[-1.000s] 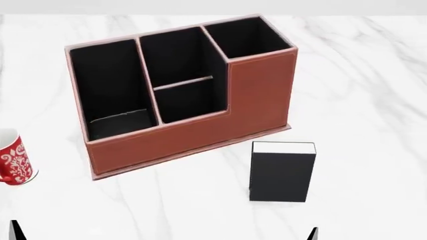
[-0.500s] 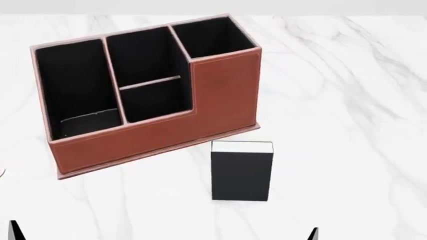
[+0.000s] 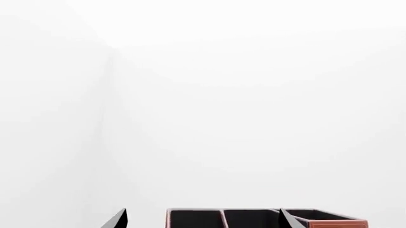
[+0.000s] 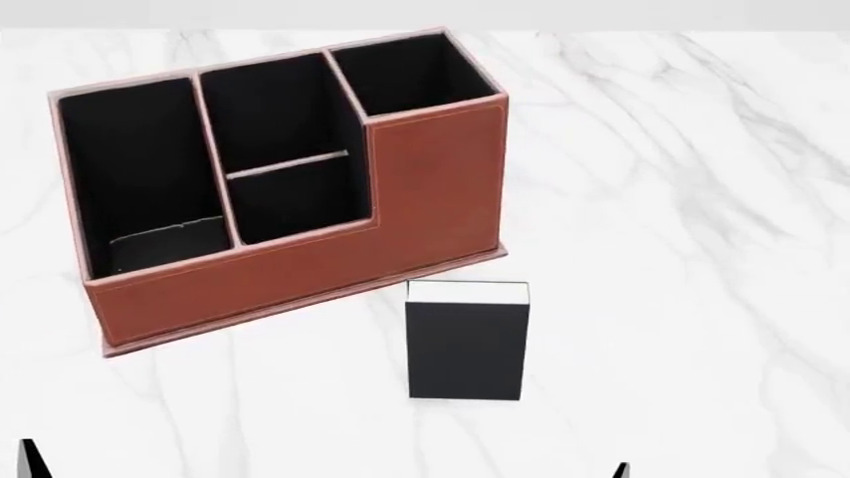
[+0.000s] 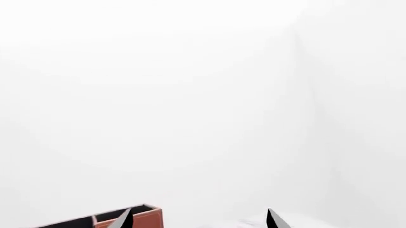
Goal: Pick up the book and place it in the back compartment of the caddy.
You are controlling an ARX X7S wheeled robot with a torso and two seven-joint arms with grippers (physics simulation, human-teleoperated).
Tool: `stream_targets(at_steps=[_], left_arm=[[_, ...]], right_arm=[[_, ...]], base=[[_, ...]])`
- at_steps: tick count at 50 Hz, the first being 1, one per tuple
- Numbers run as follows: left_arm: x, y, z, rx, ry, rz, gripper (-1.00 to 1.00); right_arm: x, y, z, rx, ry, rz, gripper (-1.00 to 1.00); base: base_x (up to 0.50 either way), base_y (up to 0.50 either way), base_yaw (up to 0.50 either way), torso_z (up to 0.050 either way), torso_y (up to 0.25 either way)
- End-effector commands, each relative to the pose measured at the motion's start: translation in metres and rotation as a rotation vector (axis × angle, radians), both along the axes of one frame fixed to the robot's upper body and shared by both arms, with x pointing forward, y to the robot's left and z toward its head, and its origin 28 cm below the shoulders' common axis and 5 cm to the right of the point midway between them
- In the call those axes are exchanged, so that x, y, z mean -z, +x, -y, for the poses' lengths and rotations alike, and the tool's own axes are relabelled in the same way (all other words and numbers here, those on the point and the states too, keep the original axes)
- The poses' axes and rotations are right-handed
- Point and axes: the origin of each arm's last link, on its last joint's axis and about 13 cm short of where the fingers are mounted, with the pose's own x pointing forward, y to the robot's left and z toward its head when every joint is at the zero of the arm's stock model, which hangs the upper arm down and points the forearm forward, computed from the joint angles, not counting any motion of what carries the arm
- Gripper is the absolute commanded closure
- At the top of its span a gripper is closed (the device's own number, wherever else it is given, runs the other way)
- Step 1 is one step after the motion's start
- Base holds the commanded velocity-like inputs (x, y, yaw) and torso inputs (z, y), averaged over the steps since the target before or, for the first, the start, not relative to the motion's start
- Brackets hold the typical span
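The black book [image 4: 465, 344] with white page edges stands upright on the marble table, just in front of the caddy's tall right end. The reddish-brown caddy [image 4: 439, 189] sits at the left-centre of the head view. Its back compartment [image 4: 299, 204] is the middle cell behind the divider, against the back wall. In the left wrist view my left gripper [image 3: 201, 219] is open, with the caddy's rim [image 3: 254, 211] beyond it. My right gripper [image 5: 199, 219] is open too, and a corner of the caddy [image 5: 144, 216] shows by one tip. Both grippers hold nothing and are well short of the book.
White marble table [image 4: 691, 199] stretches to the right of the caddy and book. One dark fingertip [image 4: 27, 460] pokes in at the head view's bottom left and another fingertip [image 4: 620, 470] at its bottom right. The caddy also has a long left cell [image 4: 139, 169] and a deep right cell [image 4: 405, 75].
The head view has shifted: caddy and book now sit further left in the picture. The red-and-white mug at the left edge has gone out of view. The book has not moved relative to the caddy.
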Motion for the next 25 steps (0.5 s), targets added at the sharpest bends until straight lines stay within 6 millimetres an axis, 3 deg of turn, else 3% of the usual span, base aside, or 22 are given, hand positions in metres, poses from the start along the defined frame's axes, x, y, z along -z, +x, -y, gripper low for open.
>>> stream_targets(at_steps=[1, 25], left_arm=[[-0.0001, 0.0002, 0.0001, -0.003, 0.0, 0.001, -1.0], [-0.0015, -0.001, -0.0013, -0.015, -0.02, 0.017, -1.0]], right_arm=[[-0.0019, -0.0043, -0.0001, -0.001, -0.011, 0.039, -1.0], [0.0001, -0.0019, -0.0006, -0.007, -0.014, 0.024, -1.0]], base=[[0.05, 0.0, 0.0, 0.0, 0.0], [0.09, 0.0, 0.0, 0.0, 0.0]])
